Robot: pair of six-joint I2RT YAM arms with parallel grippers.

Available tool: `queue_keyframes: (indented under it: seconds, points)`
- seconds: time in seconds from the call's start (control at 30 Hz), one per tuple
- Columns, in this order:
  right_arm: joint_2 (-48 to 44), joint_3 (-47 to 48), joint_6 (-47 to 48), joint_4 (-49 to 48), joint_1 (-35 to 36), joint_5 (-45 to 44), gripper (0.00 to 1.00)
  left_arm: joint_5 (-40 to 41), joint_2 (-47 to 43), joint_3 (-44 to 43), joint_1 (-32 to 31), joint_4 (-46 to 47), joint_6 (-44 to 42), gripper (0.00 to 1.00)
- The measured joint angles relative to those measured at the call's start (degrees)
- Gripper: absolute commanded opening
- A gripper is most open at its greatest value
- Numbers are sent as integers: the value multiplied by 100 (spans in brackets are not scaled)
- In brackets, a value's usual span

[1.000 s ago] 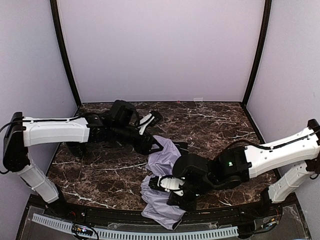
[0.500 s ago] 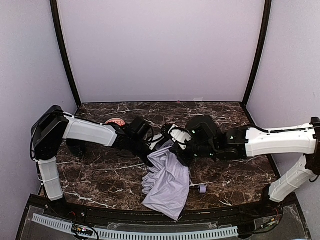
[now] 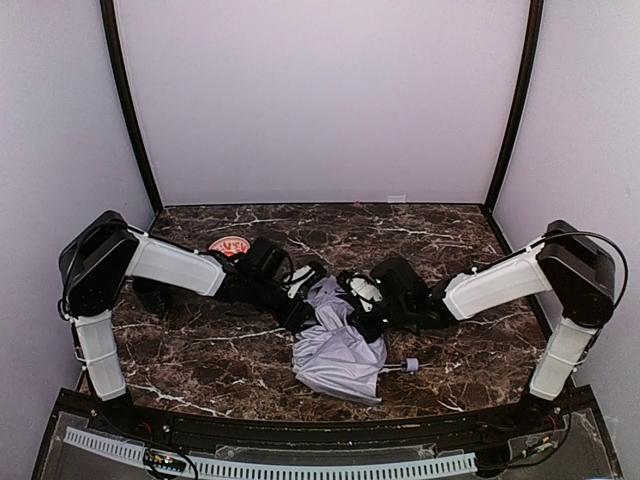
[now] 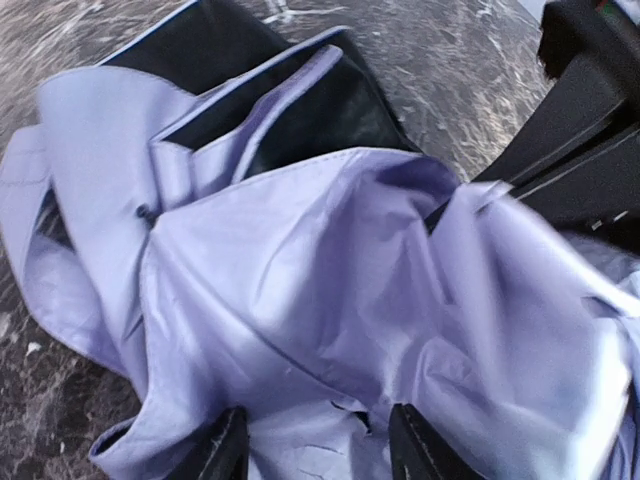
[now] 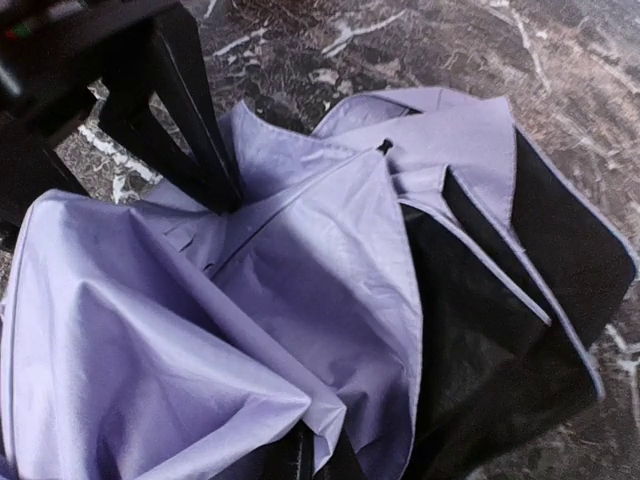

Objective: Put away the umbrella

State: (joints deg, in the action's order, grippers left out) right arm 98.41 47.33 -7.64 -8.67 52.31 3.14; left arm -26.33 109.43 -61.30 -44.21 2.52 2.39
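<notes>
The umbrella (image 3: 338,345) lies crumpled at the table's middle, pale lavender fabric up, with black underside showing (image 5: 500,300) and its small handle (image 3: 408,366) sticking out to the right. My left gripper (image 3: 303,297) reaches in from the left. In its wrist view the gripper (image 4: 320,448) is open, its black fingertips (image 4: 225,452) apart with a bunch of fabric (image 4: 300,300) between them. My right gripper (image 3: 360,300) comes in from the right. Its wrist view shows the gripper (image 5: 312,448) shut on a fold of the umbrella's fabric (image 5: 250,300). The shaft is hidden.
A small red-patterned bowl (image 3: 230,245) sits at the back left, behind my left forearm. The dark marble table (image 3: 200,360) is boxed in by lavender walls on three sides. Both arms meet over the umbrella's far edge.
The right gripper swung from the near edge to the umbrella's far side. The left arm lowered toward the umbrella. The umbrella bunched up and drew back from the front edge.
</notes>
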Motion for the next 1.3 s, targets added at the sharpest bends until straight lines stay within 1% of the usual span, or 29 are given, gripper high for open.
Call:
queue_keyframes:
  seconds: [0.1,0.17,0.27,0.37,0.43,0.47,0.5,0.57,0.67,0.8,0.87,0.9,0.93,1.0,1.03,1.07,1.1,1.13,1.3]
  points:
    - [476,55,-129,-271,-76,354,0,374,-208,190,0,7,2,65]
    - [649,70,-205,-509,-111,577,0,820,-595,463,0,0,33,69]
    - [822,85,-289,-793,-149,861,0,1488,-1545,931,-33,0,-9,73]
    - [942,94,-348,-994,-186,1093,0,1860,-2662,1156,-291,7,-433,80]
    - [997,125,-356,-1045,-210,1220,0,1742,-3314,1152,-662,33,-922,84]
    - [1014,149,-356,-1038,-219,1248,0,1534,-3593,1104,-885,-92,-1220,90]
    - [1040,186,-352,-1023,-236,1285,0,1338,-3770,1060,-1036,-229,-1504,93]
    - [1062,243,-339,-960,-254,1360,0,863,-4026,984,-1366,-675,-2087,96]
    - [1088,350,-304,-791,-280,1429,0,431,-4065,970,-1541,-1386,-2841,97]
    - [1182,619,-225,-485,-284,1499,0,398,-3567,887,-1729,-2004,-3526,95]
    - [1217,713,-199,-374,-284,1515,0,520,-3174,809,-1875,-2114,-3775,91]
    - [1220,741,-184,-323,-284,1519,0,625,-2979,796,-1945,-2122,-3851,83]
    - [1220,754,-175,-293,-284,1523,0,741,-2815,785,-1996,-2138,-3908,73]
    - [1220,789,-151,-225,-284,1530,0,1032,-2448,717,-2085,-2197,-3928,40]
    - [1222,809,-142,-192,-284,1532,0,1189,-2253,627,-2107,-2243,-3941,20]
    - [1222,822,-131,-162,-284,1532,0,1294,-2111,553,-2118,-2247,-3921,8]
    - [1222,835,-116,-136,-284,1537,0,1405,-1985,466,-2118,-2240,-3897,1]
    - [1224,844,-101,-118,-284,1552,0,1471,-1934,415,-2118,-2223,-3862,0]
    - [1263,929,37,-11,-284,1727,0,1502,-2037,424,-2009,-1687,-3543,0]
